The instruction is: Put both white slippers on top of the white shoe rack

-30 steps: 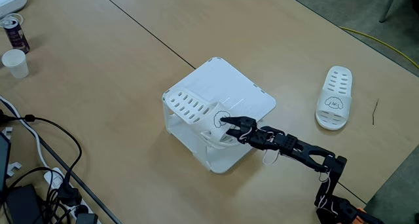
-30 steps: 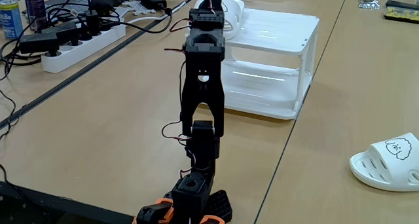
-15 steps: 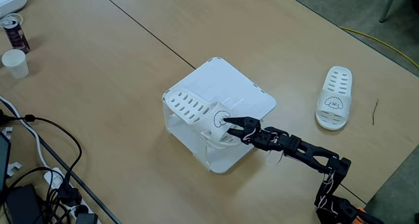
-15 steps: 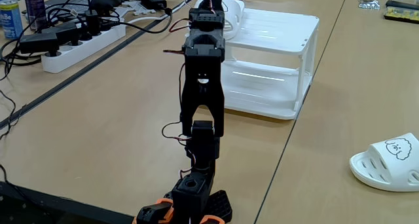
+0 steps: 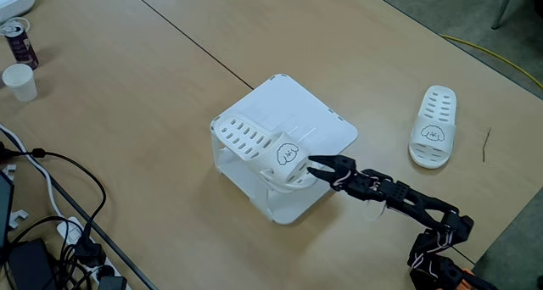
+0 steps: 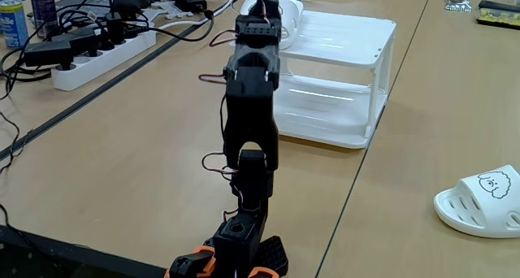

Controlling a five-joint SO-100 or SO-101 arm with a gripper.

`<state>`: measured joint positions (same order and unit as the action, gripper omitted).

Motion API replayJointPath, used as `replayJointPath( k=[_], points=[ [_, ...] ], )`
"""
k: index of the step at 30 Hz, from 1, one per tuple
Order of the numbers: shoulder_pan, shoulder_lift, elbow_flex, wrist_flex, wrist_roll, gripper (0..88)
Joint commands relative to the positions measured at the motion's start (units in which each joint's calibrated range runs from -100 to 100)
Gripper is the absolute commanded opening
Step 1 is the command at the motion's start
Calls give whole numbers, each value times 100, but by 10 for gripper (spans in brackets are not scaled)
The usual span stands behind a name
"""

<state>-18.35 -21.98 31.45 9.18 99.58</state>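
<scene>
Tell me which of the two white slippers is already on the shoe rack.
The slipper right by the gripper, lying on the white shoe rack top at its edge. The other slipper lies apart on the bare table.

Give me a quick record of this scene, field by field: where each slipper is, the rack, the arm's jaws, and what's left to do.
slipper one: lies on top of the white shoe rack, at its front-left edge in a fixed view
slipper two: on the table, right of the rack, apart from it
gripper: just off slipper one's toe, jaws open, holding nothing
other things: paper cup, can, power strip
left to do: slipper two onto the rack
</scene>
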Motion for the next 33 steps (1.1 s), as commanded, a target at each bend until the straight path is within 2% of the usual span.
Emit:
replayJointPath(
  k=[1,4,7,12,19,33],
  points=[
    [34,-1172,522,13,42,143],
    [34,-1685,955,13,42,125],
    [1,-2131,1434,13,42,8],
    [-188,-2569,2092,13,42,7],
    [-459,-2249,2363,13,42,7],
    [-459,-903,1136,13,42,7]
  ],
)
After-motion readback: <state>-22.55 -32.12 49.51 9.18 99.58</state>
